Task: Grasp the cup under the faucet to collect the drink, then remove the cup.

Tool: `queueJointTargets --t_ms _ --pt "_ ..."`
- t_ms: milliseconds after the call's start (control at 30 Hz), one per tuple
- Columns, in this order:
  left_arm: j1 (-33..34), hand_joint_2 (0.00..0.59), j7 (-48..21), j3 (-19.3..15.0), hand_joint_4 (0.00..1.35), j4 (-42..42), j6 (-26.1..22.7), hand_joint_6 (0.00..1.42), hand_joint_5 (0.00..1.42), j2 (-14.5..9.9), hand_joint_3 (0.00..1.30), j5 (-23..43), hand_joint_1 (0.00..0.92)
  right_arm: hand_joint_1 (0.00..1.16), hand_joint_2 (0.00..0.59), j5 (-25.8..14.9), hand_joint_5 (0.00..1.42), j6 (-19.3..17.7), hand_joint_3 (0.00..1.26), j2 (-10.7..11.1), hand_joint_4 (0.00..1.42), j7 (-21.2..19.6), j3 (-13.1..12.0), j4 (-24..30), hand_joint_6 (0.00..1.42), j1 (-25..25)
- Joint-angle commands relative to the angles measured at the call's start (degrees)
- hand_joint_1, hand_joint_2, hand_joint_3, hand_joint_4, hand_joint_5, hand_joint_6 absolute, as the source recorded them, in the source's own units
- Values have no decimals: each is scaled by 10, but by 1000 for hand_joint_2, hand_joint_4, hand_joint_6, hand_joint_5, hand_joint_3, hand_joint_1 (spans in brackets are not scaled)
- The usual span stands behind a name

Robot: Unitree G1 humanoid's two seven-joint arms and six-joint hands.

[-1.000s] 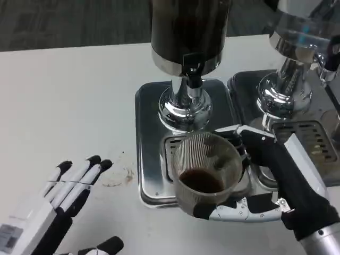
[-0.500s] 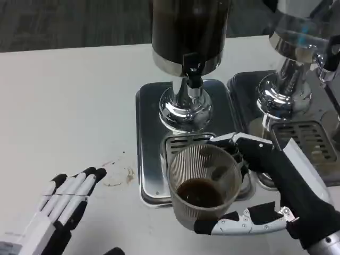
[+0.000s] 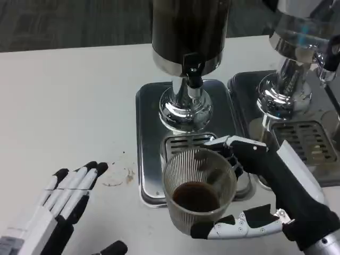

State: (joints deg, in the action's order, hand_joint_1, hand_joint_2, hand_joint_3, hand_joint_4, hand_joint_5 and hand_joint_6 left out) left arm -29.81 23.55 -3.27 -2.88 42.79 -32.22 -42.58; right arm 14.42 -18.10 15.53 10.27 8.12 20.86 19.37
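A: Head view first — what is the right hand (image 3: 265,183) doing?

B: It is gripping the cup (image 3: 199,192), fingers wrapping the far side and the thumb curling under the near wall. The cup is a clear ribbed one, held upright, with a dark drink (image 3: 195,195) sitting low inside it.

A: And where is the cup held relative to the dispenser?

B: It is overlapping the near edge of the drip tray (image 3: 151,138), in front of the slotted grate (image 3: 186,143). The faucet (image 3: 193,78) is hanging farther back, above the chrome base (image 3: 185,109), so the cup is held nearer the camera than the spout and not straight beneath it. Whether the cup's bottom is touching the tray or the table is impossible to tell.

A: The left hand (image 3: 64,204)?

B: It is held open above the table at the lower left, holding nothing, fingers stretched out together and pointing toward the tray, well apart from the cup. Its thumb is showing at the bottom edge.

A: Anything else around?

B: A dark tank (image 3: 188,26) is rising above the faucet. A second dispenser (image 3: 297,58) is standing to the right on its own tray, with another grate (image 3: 308,139) just beyond the right forearm. Small brown stains (image 3: 119,178) are marking the white table (image 3: 69,106) between the left hand and the tray.
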Motion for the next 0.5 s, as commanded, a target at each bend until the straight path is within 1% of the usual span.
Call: queueJointTargets --t_ms 33,200,500 --pt "-1 158 -6 5 0 -6 5 0 58 -2 44 9 0 1025 112 -6 788 -9 683 -5 781 -4 0 12 876 -5" --pt "0 158 -6 5 0 -8 4 0 58 0 50 10 0 1025 112 -6 790 -8 683 -6 781 -5 1 12 869 -5" --pt "0 157 -16 7 0 -5 4 0 58 1 54 24 0 1025 112 -1 790 -9 691 -24 791 -17 -2 10 865 1"
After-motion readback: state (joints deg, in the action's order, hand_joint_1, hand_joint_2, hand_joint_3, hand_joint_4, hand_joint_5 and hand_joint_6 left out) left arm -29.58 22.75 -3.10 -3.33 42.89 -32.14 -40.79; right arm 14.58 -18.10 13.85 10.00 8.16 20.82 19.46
